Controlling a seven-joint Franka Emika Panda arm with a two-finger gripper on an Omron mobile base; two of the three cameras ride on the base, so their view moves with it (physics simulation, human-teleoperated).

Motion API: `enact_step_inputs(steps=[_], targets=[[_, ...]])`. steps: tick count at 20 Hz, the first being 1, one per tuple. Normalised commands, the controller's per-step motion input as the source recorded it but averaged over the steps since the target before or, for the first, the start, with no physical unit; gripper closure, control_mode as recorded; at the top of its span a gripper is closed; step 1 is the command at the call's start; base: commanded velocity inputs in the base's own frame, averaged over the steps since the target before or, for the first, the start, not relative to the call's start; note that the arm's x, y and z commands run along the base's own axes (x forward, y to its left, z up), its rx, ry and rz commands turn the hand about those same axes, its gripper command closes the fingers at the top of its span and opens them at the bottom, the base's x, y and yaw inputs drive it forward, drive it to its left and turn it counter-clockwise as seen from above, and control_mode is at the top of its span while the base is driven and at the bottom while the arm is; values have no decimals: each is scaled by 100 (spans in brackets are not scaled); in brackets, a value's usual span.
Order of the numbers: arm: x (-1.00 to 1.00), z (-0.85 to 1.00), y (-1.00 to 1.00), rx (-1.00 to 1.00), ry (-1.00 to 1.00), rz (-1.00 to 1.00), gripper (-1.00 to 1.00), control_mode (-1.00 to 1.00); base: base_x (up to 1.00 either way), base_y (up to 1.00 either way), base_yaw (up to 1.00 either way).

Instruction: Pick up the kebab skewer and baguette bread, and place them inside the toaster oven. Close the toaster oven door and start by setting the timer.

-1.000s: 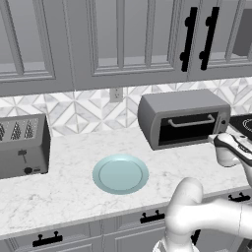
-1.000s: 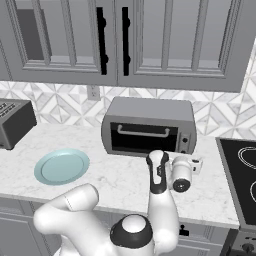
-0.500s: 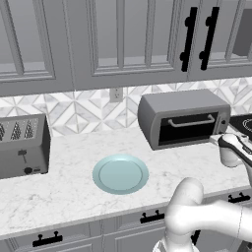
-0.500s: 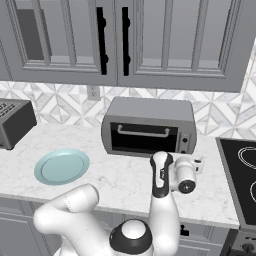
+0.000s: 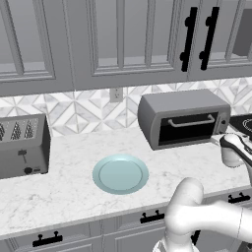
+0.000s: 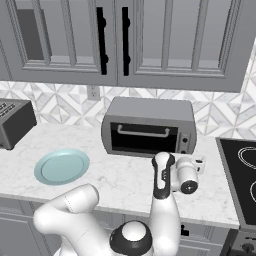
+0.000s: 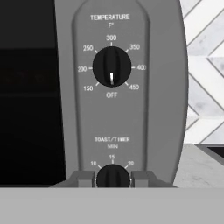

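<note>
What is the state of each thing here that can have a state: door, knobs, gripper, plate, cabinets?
toaster oven door: closed.
temperature knob: pointer at OFF.
timer: between the fingertips; its setting cannot be told.
gripper: fingers on either side of the timer, contact cannot be told.
plate: nothing on it.
upper cabinet doors: closed.
slotted toaster: slots look empty.

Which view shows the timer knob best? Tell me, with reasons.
The hand view: the timer sits close up between the fingertips, under its TOAST/TIMER label. Both base views show the toaster oven whole, its knobs as tiny specks.
</note>
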Motion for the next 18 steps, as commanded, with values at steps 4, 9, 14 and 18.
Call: enact_step_inputs(steps=[4,9,14,18], targets=[[0,0,0,0,0,-1,100,-100,0,0,0],[0,0,0,1,0,-3,100,-100,0,0,0],[0,0,0,0,0,-12,100,-100,0,0,0],[0,0,0,0,0,-12,100,-100,0,0,0]])
